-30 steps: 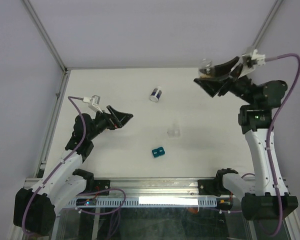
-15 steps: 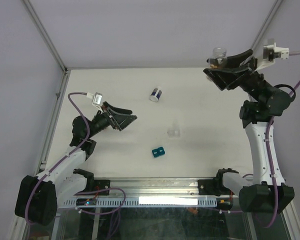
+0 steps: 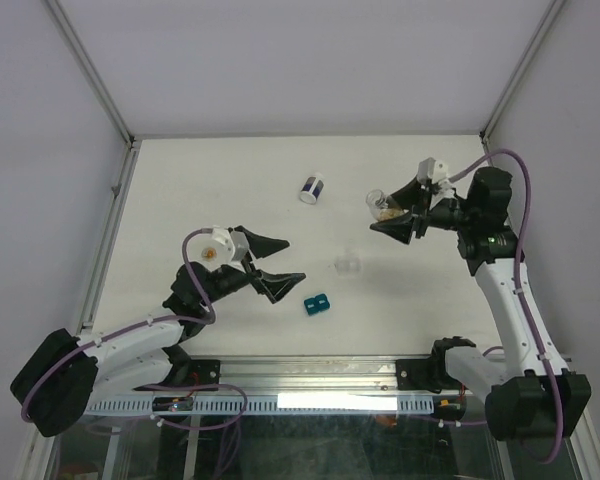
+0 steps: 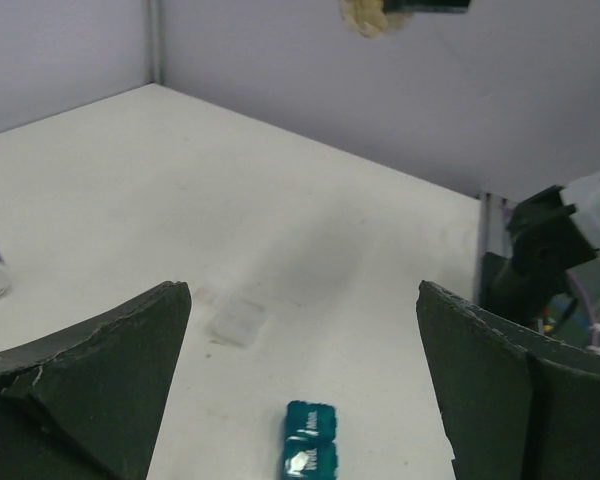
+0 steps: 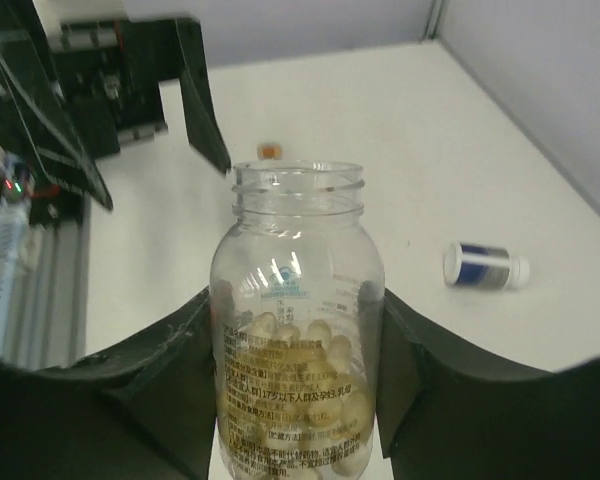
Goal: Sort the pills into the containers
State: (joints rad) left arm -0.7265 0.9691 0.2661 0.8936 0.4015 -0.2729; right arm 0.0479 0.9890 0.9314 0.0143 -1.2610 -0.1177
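The right end effector (image 5: pixel 298 310) had swung in from the tabletop's (image 3: pixel 210 180) far right corner, its jaws part-closed around an open clear bottle (image 3: pixel 379 204) with pale yellow pills (image 5: pixel 300 395) heaped in its bottom. The left end effector (image 3: pixel 292 261), wide open and empty, had shifted toward the teal block (image 3: pixel 315 302) by the near edge.

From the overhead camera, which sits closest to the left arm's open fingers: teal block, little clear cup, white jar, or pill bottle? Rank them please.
From the left fingers:
1. teal block, on the near side, tied with clear cup, to the right: too close to call.
2. white jar, toward the back wall.
3. pill bottle, held in the right fingers.
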